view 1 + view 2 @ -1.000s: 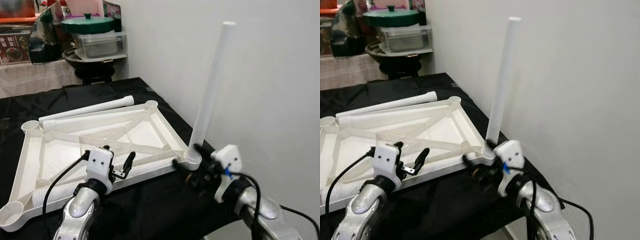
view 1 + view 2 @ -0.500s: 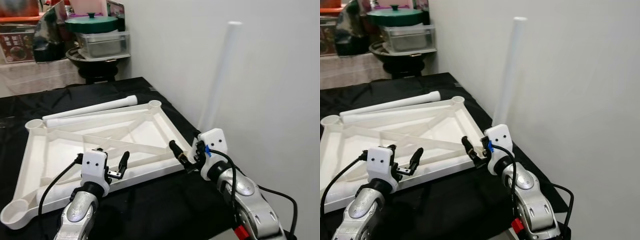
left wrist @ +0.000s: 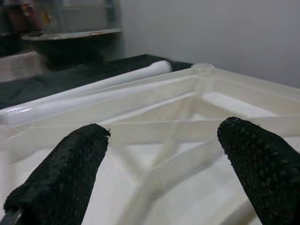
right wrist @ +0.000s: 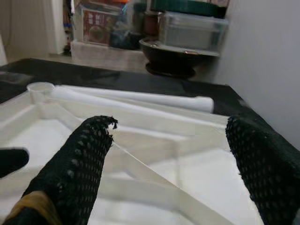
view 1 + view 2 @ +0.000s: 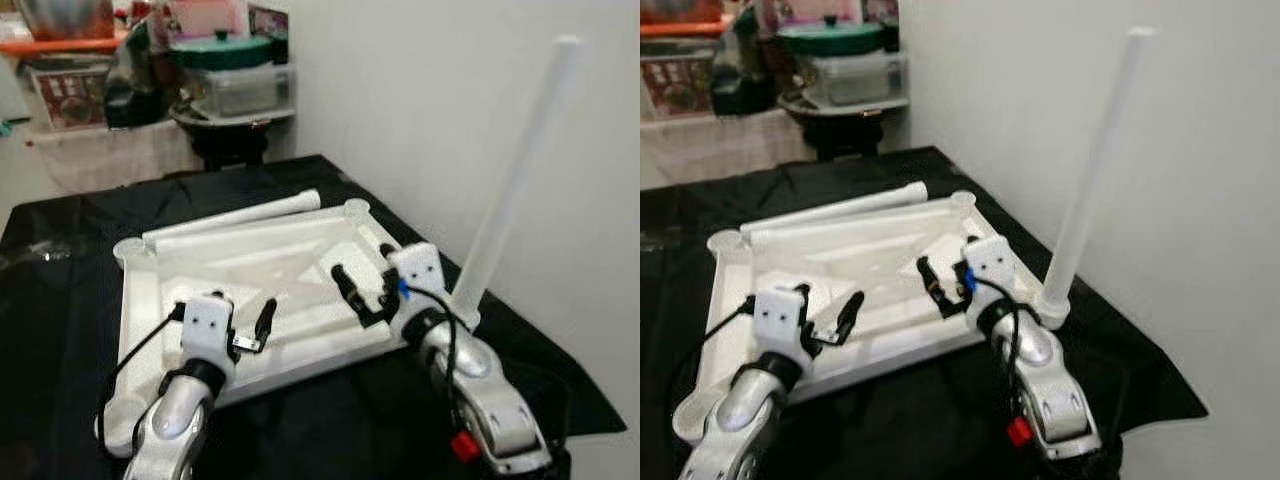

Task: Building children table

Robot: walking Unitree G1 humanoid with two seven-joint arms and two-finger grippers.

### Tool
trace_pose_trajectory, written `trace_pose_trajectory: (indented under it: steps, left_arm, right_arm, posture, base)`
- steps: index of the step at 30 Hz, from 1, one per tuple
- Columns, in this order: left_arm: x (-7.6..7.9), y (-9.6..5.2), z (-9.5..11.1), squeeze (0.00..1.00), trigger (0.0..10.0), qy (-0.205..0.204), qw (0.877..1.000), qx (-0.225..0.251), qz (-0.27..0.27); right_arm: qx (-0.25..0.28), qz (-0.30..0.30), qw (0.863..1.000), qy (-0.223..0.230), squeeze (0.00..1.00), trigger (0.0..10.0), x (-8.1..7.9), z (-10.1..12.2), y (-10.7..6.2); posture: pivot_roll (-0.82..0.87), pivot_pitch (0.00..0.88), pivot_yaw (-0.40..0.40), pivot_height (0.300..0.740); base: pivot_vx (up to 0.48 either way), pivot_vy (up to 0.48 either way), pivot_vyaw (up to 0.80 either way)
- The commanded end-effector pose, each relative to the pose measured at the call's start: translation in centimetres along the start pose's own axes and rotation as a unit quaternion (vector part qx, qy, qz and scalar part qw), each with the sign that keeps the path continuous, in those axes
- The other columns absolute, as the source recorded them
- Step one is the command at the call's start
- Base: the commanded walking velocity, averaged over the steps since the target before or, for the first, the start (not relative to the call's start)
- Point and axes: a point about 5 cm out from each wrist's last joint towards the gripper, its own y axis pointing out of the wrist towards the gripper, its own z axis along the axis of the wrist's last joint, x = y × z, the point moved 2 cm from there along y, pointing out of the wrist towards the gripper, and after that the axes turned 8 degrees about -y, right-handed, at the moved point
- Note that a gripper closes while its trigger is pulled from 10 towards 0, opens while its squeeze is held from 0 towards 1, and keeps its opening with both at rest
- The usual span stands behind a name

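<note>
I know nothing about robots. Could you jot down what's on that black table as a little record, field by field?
surface: black cloth
main piece: white tabletop, lying underside up, ribs showing
fitted part: one white leg standing upright in the near right corner socket
loose part: another leg lying along the far edge
left gripper: open, over the near edge, holding nothing
right gripper: open, over the tabletop, holding nothing
background: pots and containers

Ahead of you a black cloth (image 5: 60, 300) covers the work surface; far left sit a green-lidded pot (image 5: 222, 50) and clear container (image 5: 240, 88).
</note>
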Motion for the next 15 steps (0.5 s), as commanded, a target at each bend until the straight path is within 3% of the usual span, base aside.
trace_pose_trajectory:
  steps: [1,6,15]
  left_arm:
    - [-0.3,-0.3,-0.1,0.0,10.0,0.006,1.0,-0.003,0.008]
    - [0.1,-0.4,-0.3,0.0,10.0,0.012,1.0,-0.008,-0.002]
    - [0.8,0.2,0.0,0.0,10.0,0.02,1.0,-0.002,-0.018]
  right_arm:
    - [0.01,0.01,1.0,0.001,0.0,10.0,-0.6,0.4,0.4]
    - [0.014,0.012,1.0,-0.025,0.0,10.0,-0.7,0.6,0.5]
    - [0.016,0.009,0.999,-0.031,0.0,10.0,-0.8,0.4,0.8]
  posture:
    - [0.09,0.0,-0.063,0.74]
    - [0.09,0.0,-0.063,0.74]
    - [0.09,0.0,-0.062,0.74]
  base:
    - [0.0,0.0,0.0]
    - [0.0,0.0,0.32]
    - [0.0,-0.48,0.8]
